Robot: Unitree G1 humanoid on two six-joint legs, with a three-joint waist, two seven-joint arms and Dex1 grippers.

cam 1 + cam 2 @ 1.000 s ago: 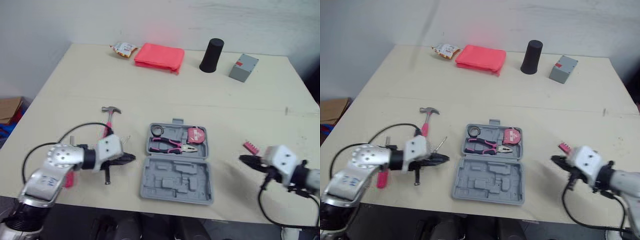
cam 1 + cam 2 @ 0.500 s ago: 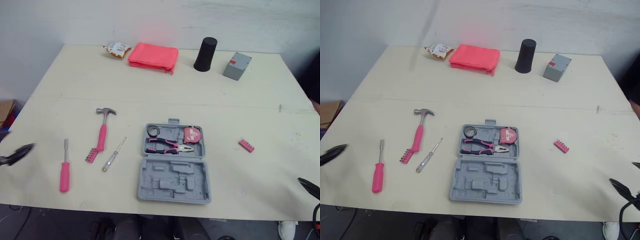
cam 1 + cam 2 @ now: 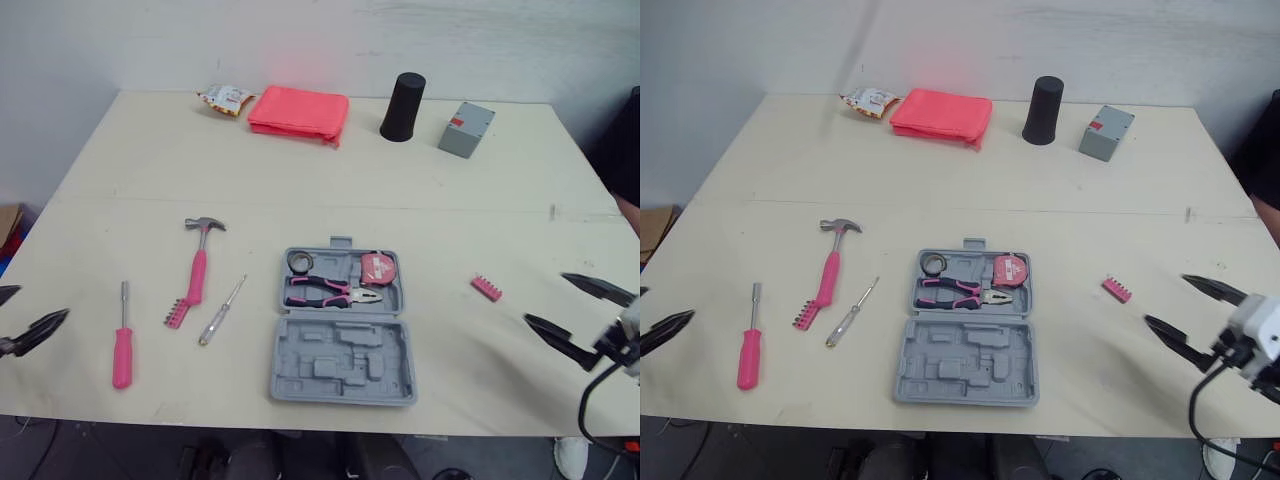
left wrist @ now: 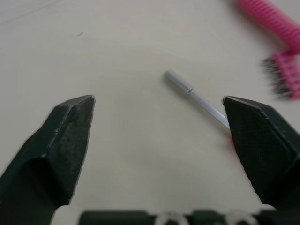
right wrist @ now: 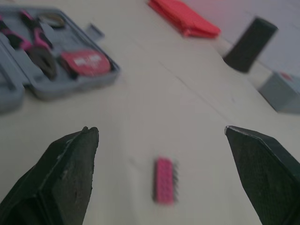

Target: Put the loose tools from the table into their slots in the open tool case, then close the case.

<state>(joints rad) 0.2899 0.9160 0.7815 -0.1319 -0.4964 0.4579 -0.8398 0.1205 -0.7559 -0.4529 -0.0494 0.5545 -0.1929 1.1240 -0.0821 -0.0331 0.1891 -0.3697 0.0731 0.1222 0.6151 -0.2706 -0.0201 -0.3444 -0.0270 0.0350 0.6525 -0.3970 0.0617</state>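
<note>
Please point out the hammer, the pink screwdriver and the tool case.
hammer (image 3: 197, 277): left eye view, pink handle.
pink screwdriver (image 3: 122, 357): left eye view, handle.
tool case (image 3: 343, 364): left eye view, empty lower half.

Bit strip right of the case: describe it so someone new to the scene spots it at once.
Start at the open grey tool case near the front edge of the table, then look toward the right end effector. A short pink bit strip lies alone between them. Its twin lies on the case's other side, beside the hammer.
</note>
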